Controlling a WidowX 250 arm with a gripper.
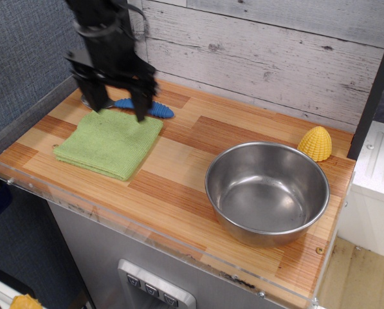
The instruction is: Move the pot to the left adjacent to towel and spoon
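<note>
The pot (267,191), a large shiny steel bowl, stands empty at the front right of the wooden counter. The light green towel (109,142) lies flat at the left. The spoon (154,110) with a blue ribbed handle lies behind the towel, its metal bowl partly hidden by the gripper. My black gripper (117,105) hangs open and empty over the towel's back edge, far left of the pot. It is slightly blurred.
A yellow corn-shaped toy (316,143) stands behind the pot at the back right. A white plank wall runs along the back. A clear plastic lip (146,239) edges the counter's front and right. Bare wood lies between towel and pot.
</note>
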